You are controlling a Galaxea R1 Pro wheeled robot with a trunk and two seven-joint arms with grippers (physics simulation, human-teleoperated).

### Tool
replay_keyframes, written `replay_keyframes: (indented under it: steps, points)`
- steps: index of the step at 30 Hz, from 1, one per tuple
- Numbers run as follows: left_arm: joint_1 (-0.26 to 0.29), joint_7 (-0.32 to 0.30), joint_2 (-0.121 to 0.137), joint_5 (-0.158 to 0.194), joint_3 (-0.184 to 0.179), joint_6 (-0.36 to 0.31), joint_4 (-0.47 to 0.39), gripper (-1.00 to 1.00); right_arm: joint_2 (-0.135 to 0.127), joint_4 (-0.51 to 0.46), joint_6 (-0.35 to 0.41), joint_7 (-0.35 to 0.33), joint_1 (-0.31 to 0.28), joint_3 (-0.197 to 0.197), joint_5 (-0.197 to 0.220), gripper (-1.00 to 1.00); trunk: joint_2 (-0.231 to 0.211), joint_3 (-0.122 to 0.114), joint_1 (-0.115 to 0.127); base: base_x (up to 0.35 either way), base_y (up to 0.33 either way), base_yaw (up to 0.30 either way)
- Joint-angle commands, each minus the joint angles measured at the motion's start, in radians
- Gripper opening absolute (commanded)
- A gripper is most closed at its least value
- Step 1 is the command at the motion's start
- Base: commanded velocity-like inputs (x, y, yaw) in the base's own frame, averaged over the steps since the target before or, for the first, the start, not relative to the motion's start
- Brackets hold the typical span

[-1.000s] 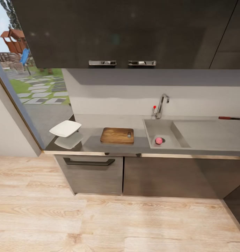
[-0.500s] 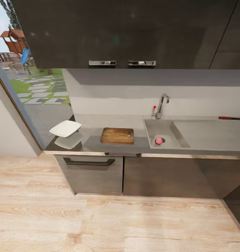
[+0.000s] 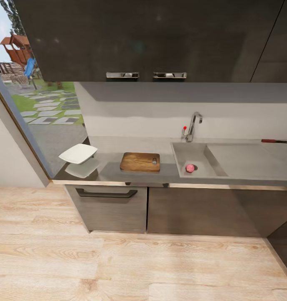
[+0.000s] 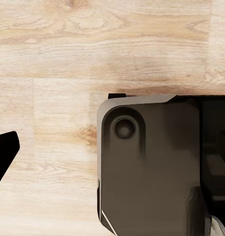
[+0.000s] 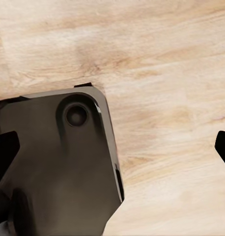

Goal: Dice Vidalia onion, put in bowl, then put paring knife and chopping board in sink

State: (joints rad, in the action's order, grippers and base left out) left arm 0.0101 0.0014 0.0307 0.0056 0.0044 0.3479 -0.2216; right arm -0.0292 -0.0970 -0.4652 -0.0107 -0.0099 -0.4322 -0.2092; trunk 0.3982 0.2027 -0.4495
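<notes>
**Arms down over the floor, onion waiting in the sink**

Left gripper [image 4: 0, 155]: one dark fingertip visible above wood floor [image 4: 68, 49] beside the robot's base [image 4: 152, 167]; open or closed, cannot tell. Right gripper [image 5: 115, 145]: dark tips at opposite frame edges, set wide apart, holding nothing.

One Vidalia onion [image 3: 190, 168] inside the sink [image 3: 183, 151], beside the drain. One chopping board [image 3: 140, 161] just left of the sink on the countertop [image 3: 118, 146]. One bowl [image 3: 78, 153] farther left of the sink, at the counter's end. One paring knife [image 3: 275, 141] well right of the sink, beyond the drainboard. One tap [image 3: 193, 124] behind the sink.

Likely risks: round onion rolling off closing fingers against the basin wall; knife at far reach, awkward to grasp.
</notes>
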Motion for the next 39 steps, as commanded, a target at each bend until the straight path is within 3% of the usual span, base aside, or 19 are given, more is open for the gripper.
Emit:
replay_keyframes:
  steps: [1, 4, 7, 12, 17, 28, 39]
  points:
    - [0.001, 0.000, 0.000, 0.001, 0.000, 0.003, 0.001, 1.00, 0.001, 0.001, -0.005, -0.002, -0.001, -0.009, -0.010, 1.00, 0.002, 0.002, 0.000, 0.000, 0.000, 0.000]
    - [0.001, 0.000, 0.000, 0.001, 0.000, 0.003, 0.001, 1.00, 0.001, -0.009, -0.016, -0.003, -0.001, -0.010, -0.011, 1.00, 0.002, 0.002, 0.000, 0.000, 0.000, 0.000]
    - [0.001, 0.000, 0.000, 0.001, 0.000, 0.003, 0.001, 1.00, 0.002, -0.080, -0.068, -0.004, -0.001, -0.010, -0.012, 1.00, 0.002, 0.002, 0.000, 0.000, 0.000, 0.000]
    - [0.001, 0.000, 0.000, 0.001, 0.000, 0.003, 0.002, 1.00, 0.004, -0.219, -0.239, -0.011, -0.001, 0.017, -0.015, 1.00, 0.002, 0.002, 0.000, 0.000, 0.000, 0.000]
    - [0.001, 0.000, -0.001, 0.000, -0.001, 0.003, 0.001, 1.00, 0.007, -0.305, -0.340, -0.009, -0.001, 0.057, -0.015, 1.00, 0.002, 0.002, 0.000, 0.000, 0.000, 0.000]
    - [0.001, 0.000, -0.001, -0.002, -0.005, 0.003, 0.001, 1.00, 0.008, -0.309, -0.363, -0.010, -0.001, 0.069, -0.010, 1.00, 0.002, 0.002, 0.000, 0.000, -0.158, 0.000]
    - [0.001, 0.000, -0.002, -0.004, -0.006, 0.003, 0.001, 1.00, 0.031, -0.308, -0.363, -0.007, -0.001, 0.069, -0.010, 1.00, 0.002, -0.002, 0.000, 0.000, -0.228, -0.086]
